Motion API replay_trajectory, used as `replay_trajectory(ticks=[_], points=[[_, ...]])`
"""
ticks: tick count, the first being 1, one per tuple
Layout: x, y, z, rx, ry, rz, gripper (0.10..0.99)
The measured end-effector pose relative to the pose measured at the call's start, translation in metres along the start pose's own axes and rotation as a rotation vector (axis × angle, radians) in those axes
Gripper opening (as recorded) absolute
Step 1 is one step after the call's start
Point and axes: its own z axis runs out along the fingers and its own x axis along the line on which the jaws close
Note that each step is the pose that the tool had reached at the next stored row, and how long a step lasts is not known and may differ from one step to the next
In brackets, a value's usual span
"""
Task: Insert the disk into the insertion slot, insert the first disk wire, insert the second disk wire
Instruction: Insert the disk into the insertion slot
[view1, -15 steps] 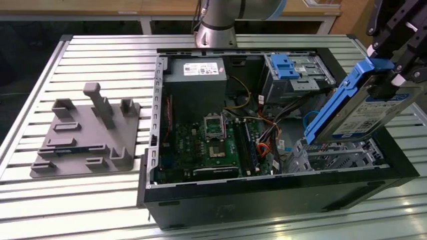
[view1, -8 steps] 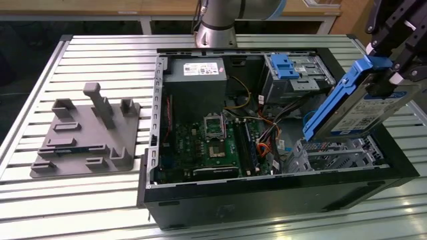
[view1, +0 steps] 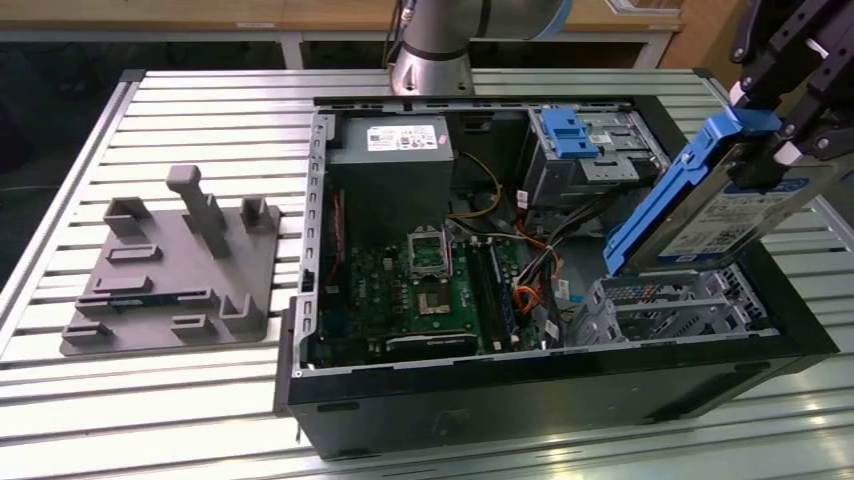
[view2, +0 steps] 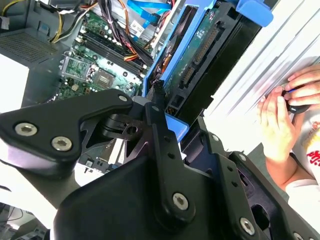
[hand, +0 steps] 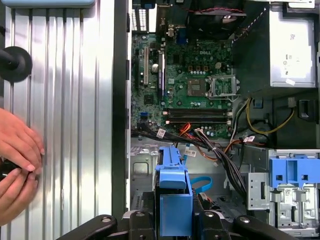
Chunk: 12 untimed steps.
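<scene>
Blue-framed disk (view1: 727, 215): tilted in the air, low end just over the insertion slot, not in yet.
Claw (view1: 781, 140): clamped on the disk's top end.
Insertion slot (view1: 674, 305): silver box with holes, in the case's front corner on the exterior view's right.
Case (view1: 534, 400): open, with a green board (view1: 441, 290) and wires (view1: 534, 270) inside.
Hands (hand: 17, 155): over the table (hand: 75, 100), beside the case.

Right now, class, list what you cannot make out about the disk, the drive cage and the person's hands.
Exterior view: the gripper holding the disk is cut off by the edge.
Exterior view: whether the disk's lower end touches the drive cage, too close to tell.
Second wrist view: the dark thing in the hands, mostly covered by fingers.
</scene>
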Motion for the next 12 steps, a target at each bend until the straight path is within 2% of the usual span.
replay_trajectory(ticks=[2,12], points=[[0.0000,0.0000,0.0000,0.000,-0.0034,0.000,0.365],[0.0001,-0.0003,0.0002,0.005,-0.0037,-0.001,0.365]])
